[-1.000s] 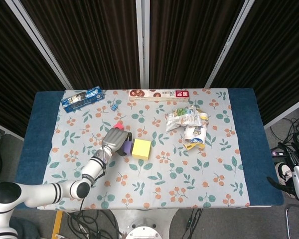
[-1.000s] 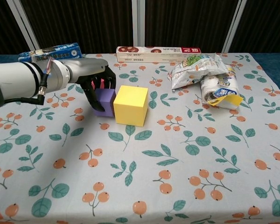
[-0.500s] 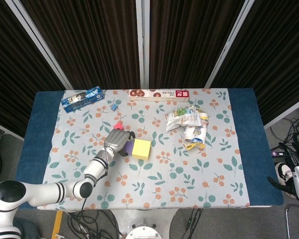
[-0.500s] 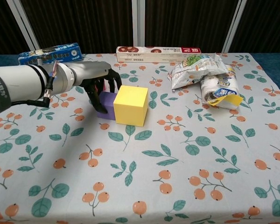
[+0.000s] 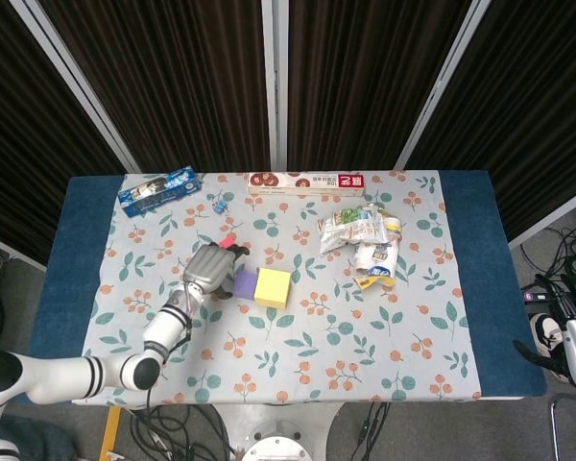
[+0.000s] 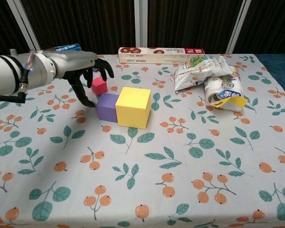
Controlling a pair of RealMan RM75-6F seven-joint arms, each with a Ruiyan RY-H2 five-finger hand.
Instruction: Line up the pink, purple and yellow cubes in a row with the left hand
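Observation:
My left hand (image 6: 83, 72) hovers over the table's left part with its fingers spread and nothing in it; in the head view this left hand (image 5: 209, 270) lies just left of the cubes. The small pink cube (image 6: 99, 86) sits under its fingertips, apart from the others, and shows as a pink cube (image 5: 228, 240) beyond the hand. The purple cube (image 6: 107, 107) rests against the left side of the bigger yellow cube (image 6: 133, 107). From the head camera the purple cube (image 5: 245, 282) and yellow cube (image 5: 273, 287) sit side by side. My right hand (image 5: 547, 348) hangs off the table's right edge, its fingers unclear.
A long red-and-white box (image 6: 161, 54) lies along the back edge. A blue packet (image 5: 159, 190) sits at the back left with a small blue item (image 5: 218, 203) near it. Crumpled snack bags (image 6: 213, 78) pile at the right.
My left hand has let go of the purple cube and drawn back to the left and up. The pink cube, hidden by the hand before, now shows behind the purple one.

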